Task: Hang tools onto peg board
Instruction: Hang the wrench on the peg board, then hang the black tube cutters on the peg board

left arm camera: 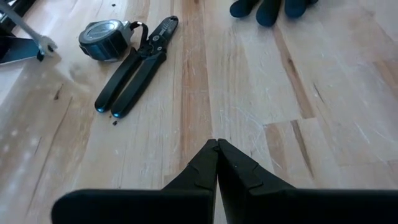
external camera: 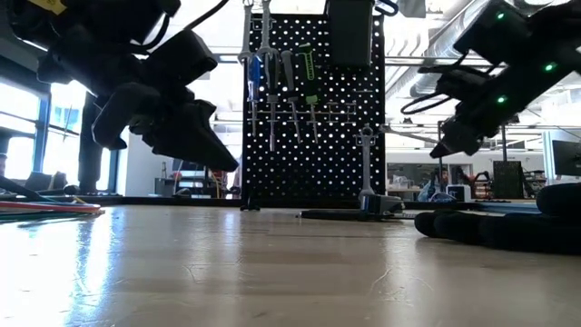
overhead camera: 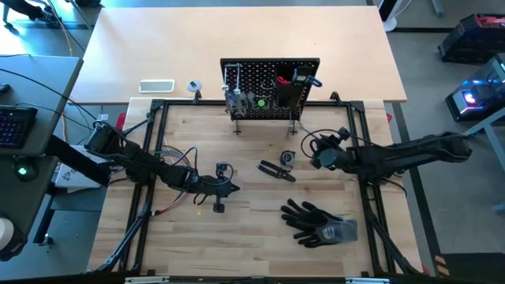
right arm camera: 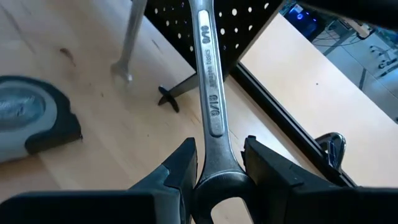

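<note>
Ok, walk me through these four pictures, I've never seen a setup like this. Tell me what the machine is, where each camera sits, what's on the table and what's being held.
Two dark robot arms work at a pale wooden table. One camera looks straight down, one sits at table height, and one rides on each wrist. At the far side stands the black perforated peg board, with some tools already hanging. On the wood lie black-handled pliers, a round grey tape measure and black gloves. The left gripper is shut and empty above the table. The right gripper is shut on a silver wrench, close to the board.
</note>
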Available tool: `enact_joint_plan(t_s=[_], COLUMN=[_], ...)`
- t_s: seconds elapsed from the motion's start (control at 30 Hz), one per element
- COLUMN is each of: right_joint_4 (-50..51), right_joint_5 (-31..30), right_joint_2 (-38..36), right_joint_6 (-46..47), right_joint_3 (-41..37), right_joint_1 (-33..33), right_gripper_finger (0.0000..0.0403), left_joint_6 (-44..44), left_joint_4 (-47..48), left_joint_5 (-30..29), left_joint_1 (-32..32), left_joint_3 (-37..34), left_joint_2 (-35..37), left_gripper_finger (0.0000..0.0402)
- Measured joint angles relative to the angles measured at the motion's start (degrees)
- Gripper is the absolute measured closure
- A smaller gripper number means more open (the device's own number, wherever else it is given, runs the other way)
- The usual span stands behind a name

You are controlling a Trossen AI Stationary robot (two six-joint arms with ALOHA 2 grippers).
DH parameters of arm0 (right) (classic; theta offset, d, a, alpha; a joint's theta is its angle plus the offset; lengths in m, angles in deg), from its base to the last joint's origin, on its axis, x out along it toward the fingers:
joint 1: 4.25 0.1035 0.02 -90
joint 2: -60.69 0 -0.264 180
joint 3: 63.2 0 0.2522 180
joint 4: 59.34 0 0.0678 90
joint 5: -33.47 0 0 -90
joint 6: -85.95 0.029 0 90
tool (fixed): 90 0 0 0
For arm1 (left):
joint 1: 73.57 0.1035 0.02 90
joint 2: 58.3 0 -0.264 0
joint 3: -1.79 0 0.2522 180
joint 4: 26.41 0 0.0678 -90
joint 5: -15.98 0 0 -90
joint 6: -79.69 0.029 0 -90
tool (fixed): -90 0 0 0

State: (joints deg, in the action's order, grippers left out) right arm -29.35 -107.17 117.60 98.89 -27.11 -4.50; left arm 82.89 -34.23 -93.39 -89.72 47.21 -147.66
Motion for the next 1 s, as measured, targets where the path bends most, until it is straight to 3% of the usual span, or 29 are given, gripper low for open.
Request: enact_joint_plan(t_s=[0.3,0.5,0.6,1.0], right_joint_4=[-6.09,-7.87,-7.89,-7.39], right_joint_5=[-3.23,-3.99,-3.95,-1.59], right_joint_2=[9.46,11.76,11.74,11.74], right_joint_6=[2.57,4.50,5.06,9.92], right_joint_3=[0.00,0.00,0.00,0.00], right_joint_1=[-1.78,-1.75,-1.53,3.40], right_gripper_finger=[0.0297,0.0207,0.0183,0.0175], left_joint_6=[-0.09,0.31,0.42,0.09], left_joint_4=[-0.21,-0.19,-0.17,-0.11], left_joint_5=[0.91,1.04,1.03,1.03], left_joint_1=[0.00,0.27,0.44,0.44], left_joint_3=[0.02,0.02,0.02,0.02], left_joint_2=[0.00,0.00,0.00,0.00], left_gripper_finger=[0.0400,0.0400,0.0400,0.0401])
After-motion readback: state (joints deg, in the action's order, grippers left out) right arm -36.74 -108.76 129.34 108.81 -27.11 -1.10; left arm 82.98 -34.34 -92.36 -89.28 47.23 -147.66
